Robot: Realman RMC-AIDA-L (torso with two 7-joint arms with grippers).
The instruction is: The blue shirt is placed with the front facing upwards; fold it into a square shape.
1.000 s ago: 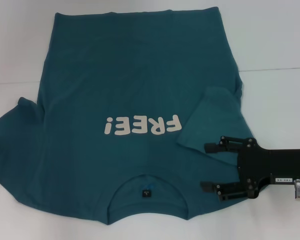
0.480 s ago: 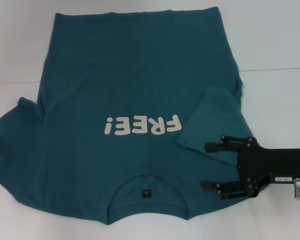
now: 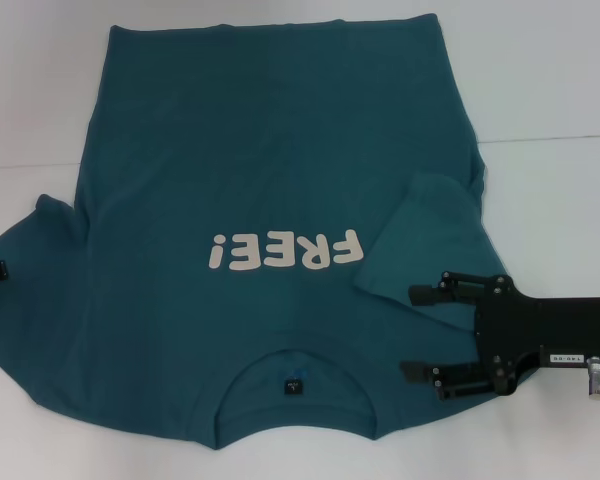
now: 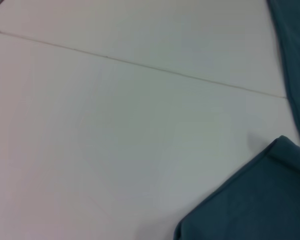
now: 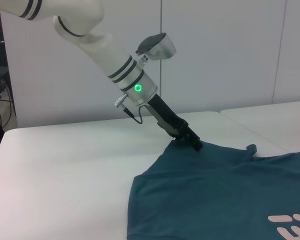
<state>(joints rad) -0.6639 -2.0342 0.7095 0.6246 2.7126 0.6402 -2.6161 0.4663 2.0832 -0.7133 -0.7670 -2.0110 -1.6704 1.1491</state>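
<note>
I've got the blue shirt [image 3: 260, 200] lying flat, front up, across the middle of the white table [image 3: 550, 80], collar toward 6 o'clock in head view, "FREE!" lettering [image 3: 285, 252] reading upside down. Its right sleeve [image 3: 420, 235] is folded inward over the body. Right gripper [image 3: 413, 333] sits at 4 o'clock, fingers spread wide and holding nothing, tips over the shirt's shoulder edge just below that sleeve. Left gripper [image 5: 196, 145] is at 9 o'clock, tip down on the left sleeve [image 3: 25, 255] at its outer hem; I can't tell how its fingers stand, but they hold no cloth.
</note>
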